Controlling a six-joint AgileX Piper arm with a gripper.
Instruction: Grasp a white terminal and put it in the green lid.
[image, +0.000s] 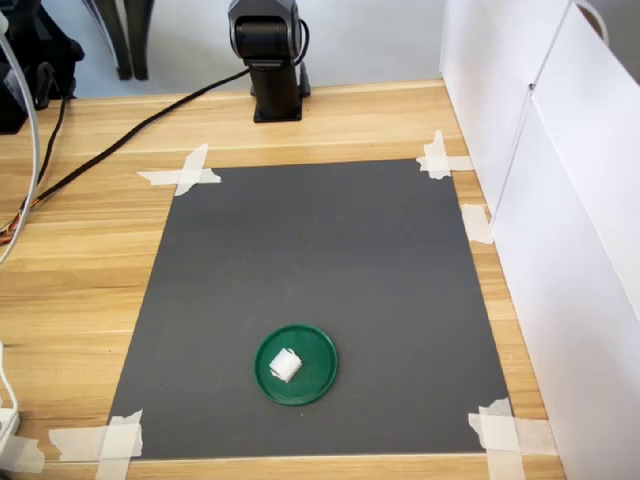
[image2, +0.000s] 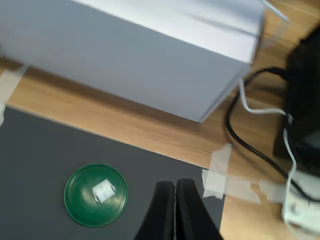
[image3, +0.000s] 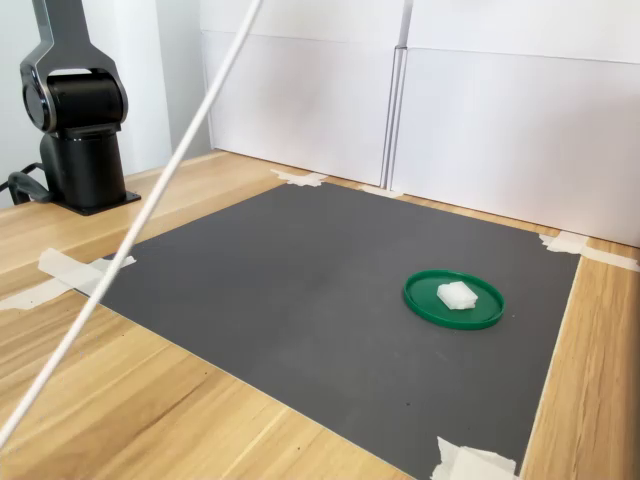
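The white terminal (image: 284, 365) lies inside the green lid (image: 318, 378), near the front of the dark mat in the first exterior view. Both exterior views show it there, terminal (image3: 456, 294) resting on the lid (image3: 485, 311). In the wrist view the terminal (image2: 104, 190) sits in the lid (image2: 80, 210), and my gripper (image2: 175, 186) is high above the mat, off to one side of the lid, its two black fingers pressed together with nothing between them. The gripper itself shows at the top left of the first exterior view.
The arm's black base (image: 275, 75) stands at the back of the wooden table (image: 80, 260). A dark grey mat (image: 320, 250) is taped at its corners. White panels (image: 560, 220) wall the first exterior view's right. Black cables (image: 110, 150) and a white cable (image3: 150, 210) run nearby.
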